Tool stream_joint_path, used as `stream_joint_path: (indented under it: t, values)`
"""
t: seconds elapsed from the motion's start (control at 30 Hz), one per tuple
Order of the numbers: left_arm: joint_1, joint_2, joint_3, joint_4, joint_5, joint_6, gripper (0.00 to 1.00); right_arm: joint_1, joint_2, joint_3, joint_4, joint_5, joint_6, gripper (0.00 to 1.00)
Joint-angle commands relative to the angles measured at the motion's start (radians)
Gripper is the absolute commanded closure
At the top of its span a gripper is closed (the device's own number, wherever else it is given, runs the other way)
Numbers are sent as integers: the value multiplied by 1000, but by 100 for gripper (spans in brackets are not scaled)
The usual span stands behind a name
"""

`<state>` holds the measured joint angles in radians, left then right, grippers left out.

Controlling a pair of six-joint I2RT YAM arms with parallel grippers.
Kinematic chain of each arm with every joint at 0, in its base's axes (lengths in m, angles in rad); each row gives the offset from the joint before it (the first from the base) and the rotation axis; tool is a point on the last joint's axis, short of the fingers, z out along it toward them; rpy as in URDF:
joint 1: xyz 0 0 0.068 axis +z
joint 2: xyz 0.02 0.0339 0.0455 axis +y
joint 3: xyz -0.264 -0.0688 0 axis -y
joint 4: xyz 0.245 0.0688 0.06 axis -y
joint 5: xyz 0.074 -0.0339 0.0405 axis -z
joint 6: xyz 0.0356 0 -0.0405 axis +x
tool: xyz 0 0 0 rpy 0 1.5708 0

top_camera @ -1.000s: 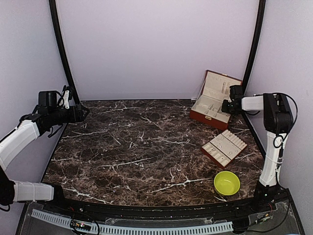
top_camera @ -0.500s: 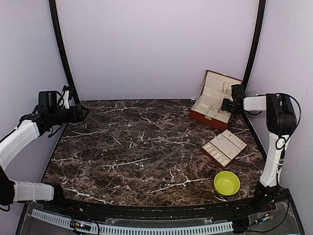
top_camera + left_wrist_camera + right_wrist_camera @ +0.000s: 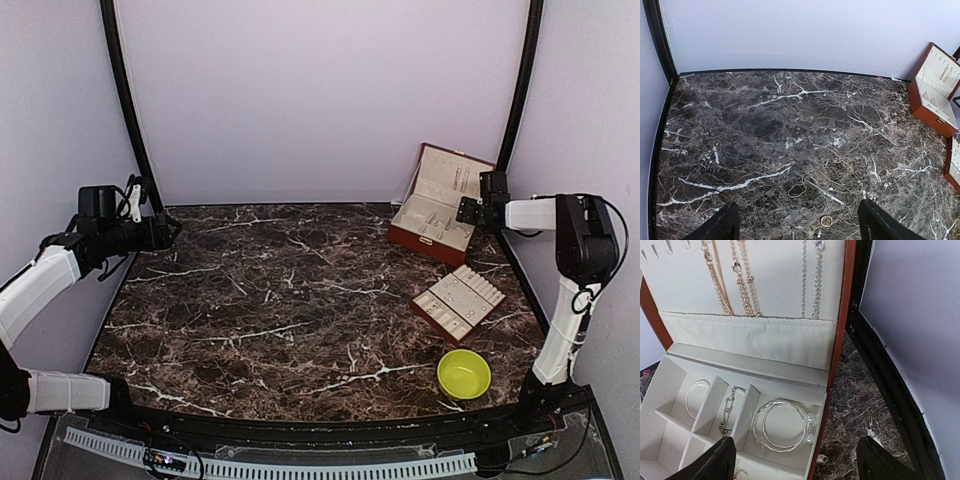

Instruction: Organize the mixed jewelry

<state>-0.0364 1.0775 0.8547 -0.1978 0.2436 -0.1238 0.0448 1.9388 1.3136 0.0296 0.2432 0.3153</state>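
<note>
The left gripper (image 3: 799, 207) hung spread and empty. Just ahead, within its span, lay the thin chain loop (image 3: 797, 189), slanting rightward, with a small ring (image 3: 826, 221) even closer. The right gripper (image 3: 796, 440), likewise spread, faced the jewelry box (image 3: 840, 340), close by.

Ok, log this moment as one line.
left gripper: open, empty | on table: chain loop, ring | right gripper: open, empty, at open jewelry box | bangles in box compartment
</note>
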Motion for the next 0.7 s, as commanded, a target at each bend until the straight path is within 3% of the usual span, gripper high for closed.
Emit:
stream_joint_path:
  t: [0.0,0.3,0.67]
  values:
    - [6,-35,-14,-10,-14,14,16,-4,-66,-48,89,39,2,15]
    - [6,-48,-18,-6,-30,19,16,-3,-147,-146,169,32,-6,7]
    - [7,-57,-23,-2,-52,27,13,-3,-303,-291,239,4,-31,7]
